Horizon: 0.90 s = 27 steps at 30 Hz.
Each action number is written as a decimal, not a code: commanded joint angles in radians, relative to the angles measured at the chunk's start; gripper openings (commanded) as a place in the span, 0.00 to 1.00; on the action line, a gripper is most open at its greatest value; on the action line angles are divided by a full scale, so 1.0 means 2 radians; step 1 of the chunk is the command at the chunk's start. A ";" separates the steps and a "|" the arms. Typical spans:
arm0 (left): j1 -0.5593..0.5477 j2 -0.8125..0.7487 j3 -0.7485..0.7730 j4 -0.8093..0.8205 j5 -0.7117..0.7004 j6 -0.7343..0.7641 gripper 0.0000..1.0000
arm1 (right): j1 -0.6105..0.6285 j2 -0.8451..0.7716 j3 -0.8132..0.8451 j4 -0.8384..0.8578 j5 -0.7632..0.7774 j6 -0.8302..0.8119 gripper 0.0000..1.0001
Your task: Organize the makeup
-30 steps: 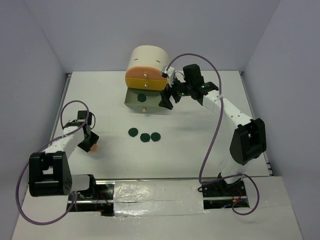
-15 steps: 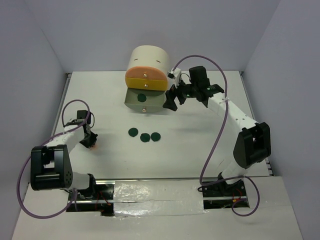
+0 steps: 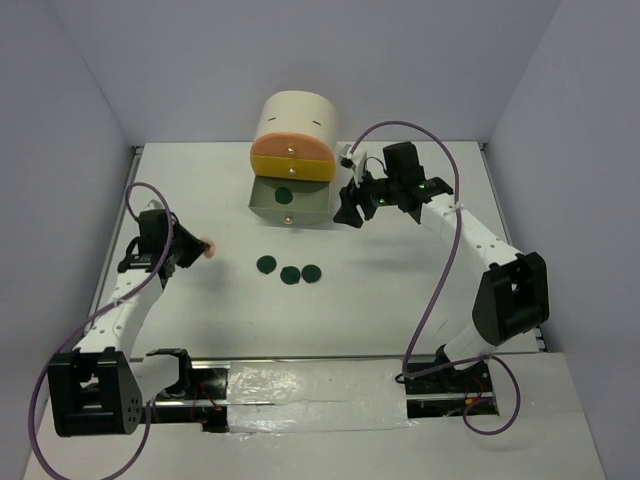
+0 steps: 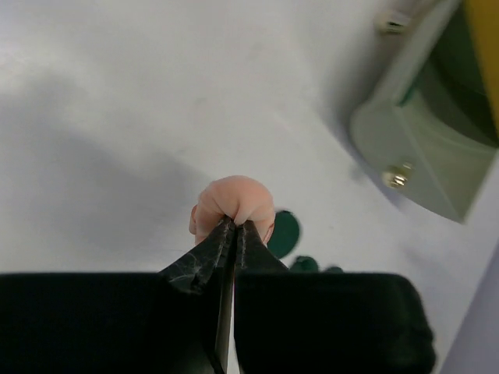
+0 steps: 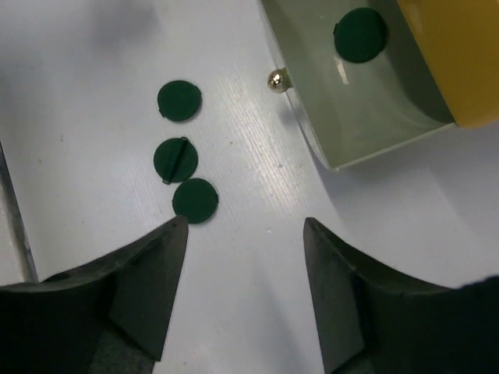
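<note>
Left hand: the left hand is pressed together on the edge of the peach puff, with the soft rim bunched between the black fingers.
Puff: held at the left hand's tip over the left side of the bench, well apart from the cabinet. It is clear of the surface.
Right hand: the right hand is spread with nothing between its fingers. It hangs over bare bench just beside the drawer's right front corner.
Loose discs: three dark green discs lie flat in a short row on the bench in front of the drawer, close together, the two rightmost nearly touching.
Fourth disc: the fourth disc lies flat on the floor of the open drawer.
Drawer: the grey-green drawer is pulled out at the bottom of the cabinet, its small brass knob facing the arms.
Cabinet: the cream drum-shaped cabinet stands at the far middle of the bench, with an orange and a yellow drawer closed above the open one.
</note>
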<state>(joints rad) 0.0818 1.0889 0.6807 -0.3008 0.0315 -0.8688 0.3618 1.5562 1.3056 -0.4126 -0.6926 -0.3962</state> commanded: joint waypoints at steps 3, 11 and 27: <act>-0.063 0.011 0.031 0.148 0.089 0.001 0.00 | -0.002 -0.026 -0.029 0.001 -0.023 -0.008 0.46; -0.148 0.129 0.133 0.252 0.065 -0.014 0.00 | -0.002 -0.035 -0.045 -0.004 -0.021 -0.007 0.20; -0.168 0.309 0.282 0.202 0.003 -0.033 0.43 | 0.013 -0.034 -0.045 -0.024 0.002 -0.020 0.41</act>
<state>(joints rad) -0.2478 1.6913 1.1904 0.1139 0.0647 -0.9234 0.3676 1.5040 1.2011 -0.4362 -0.7025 -0.4160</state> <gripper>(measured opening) 0.380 0.397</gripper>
